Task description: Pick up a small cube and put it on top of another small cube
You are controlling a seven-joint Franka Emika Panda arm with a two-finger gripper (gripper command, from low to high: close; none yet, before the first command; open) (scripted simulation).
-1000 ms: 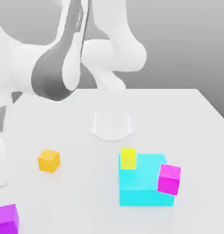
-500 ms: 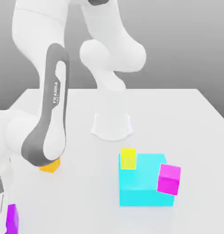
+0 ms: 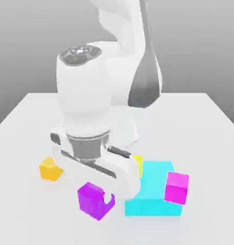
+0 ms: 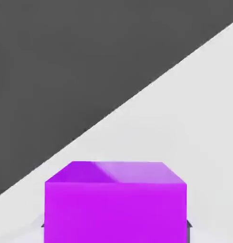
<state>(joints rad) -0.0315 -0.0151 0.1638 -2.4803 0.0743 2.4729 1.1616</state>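
The small cube [image 3: 92, 199], violet-purple with smooth faces, sits between the fingers of my gripper [image 3: 97, 202], which is shut on it. It is low over the front of the table, left of the flat cyan block [image 3: 154, 197] in the exterior view. A white finger [image 3: 109, 201] shows against the cube's right side. In the hand view the small cube [image 4: 115, 206] lies close, with dark finger edges at both sides of it where my gripper [image 4: 115, 225] clamps it. My tilted hand [image 3: 97, 162] hangs over the cube.
A magenta cube [image 3: 176, 187] leans on the cyan block's right front corner. A yellow cube [image 3: 138, 163] at its back left corner is partly hidden behind my hand. An orange cube [image 3: 50, 168] lies on the exterior view's left. The arm's base [image 3: 133, 131] stands behind.
The arm swung from the exterior view's left to the front centre. The gripper shut on the violet cube, which went from the front left corner to beside the cyan block.
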